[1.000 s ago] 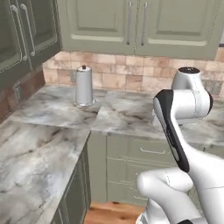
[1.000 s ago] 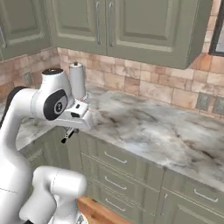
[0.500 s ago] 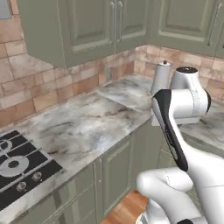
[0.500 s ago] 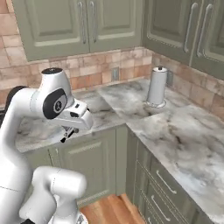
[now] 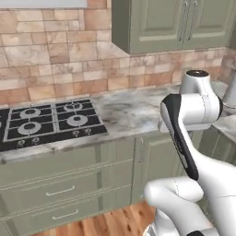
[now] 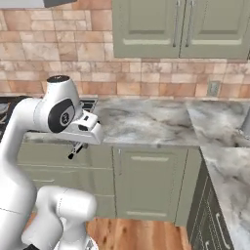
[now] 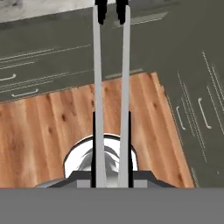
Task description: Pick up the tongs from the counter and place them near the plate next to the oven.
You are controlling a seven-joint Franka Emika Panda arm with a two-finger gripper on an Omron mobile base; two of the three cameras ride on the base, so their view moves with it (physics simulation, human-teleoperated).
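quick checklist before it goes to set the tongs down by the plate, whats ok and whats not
1. Tongs in hand: ok, both silver arms run up between the gripper fingers.
2. Gripper closed on them: ok in the hand view.
3. Tongs off the counter: ok, they hang over the wood floor and cabinet fronts.
4. Plate located: cannot tell.
5. Oven located: cannot tell; the black stovetop lies to the left.
6. Path along the counter: ok, the marble ahead looks bare.

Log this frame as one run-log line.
phase: carrying | gripper: shut on tongs | tongs: pointing at cabinets, over wood floor | stove: left on counter
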